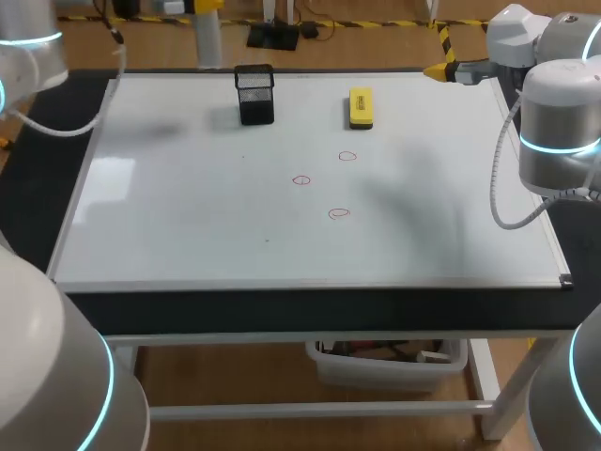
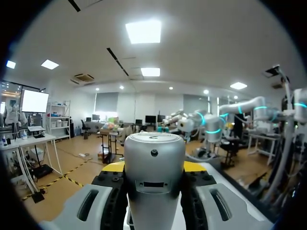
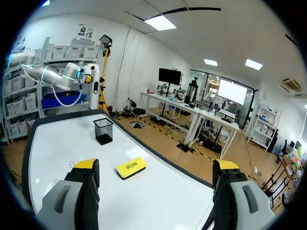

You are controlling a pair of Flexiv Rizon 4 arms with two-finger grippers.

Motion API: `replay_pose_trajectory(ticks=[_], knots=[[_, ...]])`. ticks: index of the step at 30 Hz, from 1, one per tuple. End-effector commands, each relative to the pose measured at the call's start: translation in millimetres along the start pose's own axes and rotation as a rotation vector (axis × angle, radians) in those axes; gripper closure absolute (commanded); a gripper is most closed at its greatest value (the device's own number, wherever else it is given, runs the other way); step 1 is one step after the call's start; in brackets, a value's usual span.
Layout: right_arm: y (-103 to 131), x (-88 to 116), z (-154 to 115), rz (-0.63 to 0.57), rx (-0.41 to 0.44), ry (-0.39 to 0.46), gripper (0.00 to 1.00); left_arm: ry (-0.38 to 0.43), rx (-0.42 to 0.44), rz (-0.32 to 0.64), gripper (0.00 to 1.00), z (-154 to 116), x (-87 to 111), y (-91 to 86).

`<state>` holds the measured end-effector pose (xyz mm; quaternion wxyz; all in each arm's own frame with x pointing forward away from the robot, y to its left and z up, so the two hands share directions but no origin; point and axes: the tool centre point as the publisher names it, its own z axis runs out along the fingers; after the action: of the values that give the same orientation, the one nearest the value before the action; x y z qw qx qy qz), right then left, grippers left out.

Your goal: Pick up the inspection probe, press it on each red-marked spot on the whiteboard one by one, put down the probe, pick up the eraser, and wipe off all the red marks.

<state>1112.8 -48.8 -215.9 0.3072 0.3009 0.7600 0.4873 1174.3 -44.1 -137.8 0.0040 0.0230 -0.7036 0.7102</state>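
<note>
Right end effector (image 3: 156, 191) released, left end effector (image 2: 153, 167) gripping; eraser (image 1: 361, 107), three o'clock of holder (image 1: 254, 94), seems light, rigid: grip long sides.

I see a smooth, shiny whiteboard (image 1: 188, 235). The black cup (image 1: 254, 94) looks like metal mesh. The yellow eraser (image 1: 361, 107) looks like plastic. My right fingers (image 3: 60, 201) look like smooth grey plastic.

Left arm (image 1: 26, 52) sits off the table's far left corner, its gripper (image 2: 153, 165) pointing level, both yellow tips pressed against a silver probe (image 2: 154, 143). Right arm (image 1: 560, 122) stands over the right edge, its gripper (image 3: 156, 166) by the far right corner, fingers spread wide
</note>
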Motion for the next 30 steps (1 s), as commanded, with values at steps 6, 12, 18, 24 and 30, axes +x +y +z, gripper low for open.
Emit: replay_pose_trajectory(ticks=[6,12,18,24,30], knots=[[-0.2,-0.6,0.3,0.0,0.0,0.001,0.0,-0.415,-0.013,0.0,1.0,-51.8,46.2,2.7],[-0.2,-0.6,0.3,0.0,0.0,0.001,0.0,-0.494,-0.009,0.012,1.0,-81.6,61.8,8.9],[-0.2,-0.6,0.3,0.0,0.0,0.001,0.0,-0.544,-0.011,0.029,1.0,-101.4,71.3,15.5],[-0.2,-0.6,0.3,0.0,0.0,0.001,0.0,-0.578,0.003,0.037,1.0,-116.4,74.1,20.2],[-0.2,-0.6,0.3,0.0,0.0,0.001,0.0,-0.593,0.013,0.042,1.0,-123.7,70.5,24.4]])
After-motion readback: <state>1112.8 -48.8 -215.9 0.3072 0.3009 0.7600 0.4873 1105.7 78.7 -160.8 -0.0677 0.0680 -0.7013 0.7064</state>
